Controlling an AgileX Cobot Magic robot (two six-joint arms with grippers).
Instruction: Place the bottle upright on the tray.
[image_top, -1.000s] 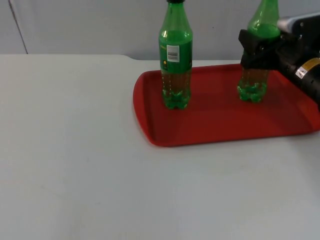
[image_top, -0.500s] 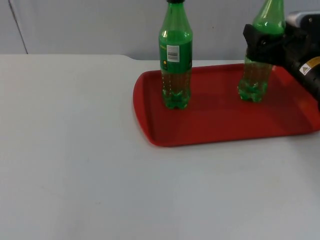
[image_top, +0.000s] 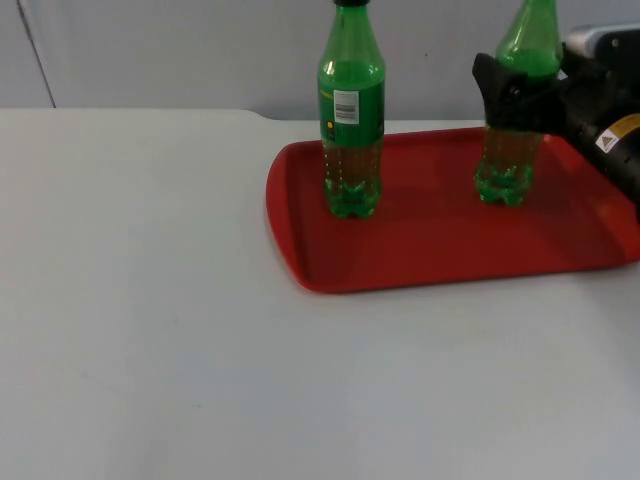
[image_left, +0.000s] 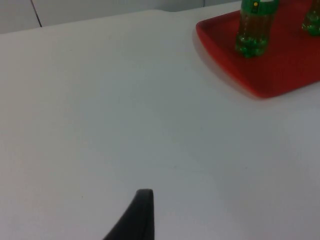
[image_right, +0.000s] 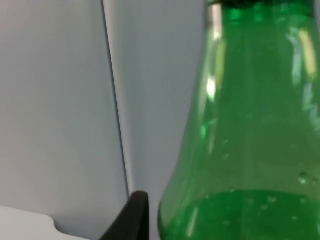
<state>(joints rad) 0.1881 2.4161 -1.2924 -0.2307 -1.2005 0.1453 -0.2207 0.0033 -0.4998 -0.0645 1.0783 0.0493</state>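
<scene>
A red tray (image_top: 430, 250) lies on the right half of the white table. Two green bottles stand upright on it. The left bottle (image_top: 351, 110) carries a label and a black cap and stands free near the tray's left end. My right gripper (image_top: 515, 92) is open around the upper body of the right bottle (image_top: 505, 165), whose base rests on the tray. That bottle's green shoulder (image_right: 250, 150) looms close in the right wrist view. My left gripper (image_left: 141, 217) waits above bare table, well left of the tray (image_left: 270, 75) and the labelled bottle (image_left: 254, 30).
The grey partition wall (image_top: 180, 50) rises right behind the tray's far edge. White table (image_top: 150, 300) stretches to the left and in front of the tray. The tray's right end runs under my right arm (image_top: 610, 130).
My right gripper shifted slightly up and right, then back left, and the right bottle's neck swayed with it. The bottle's base stayed on the tray.
</scene>
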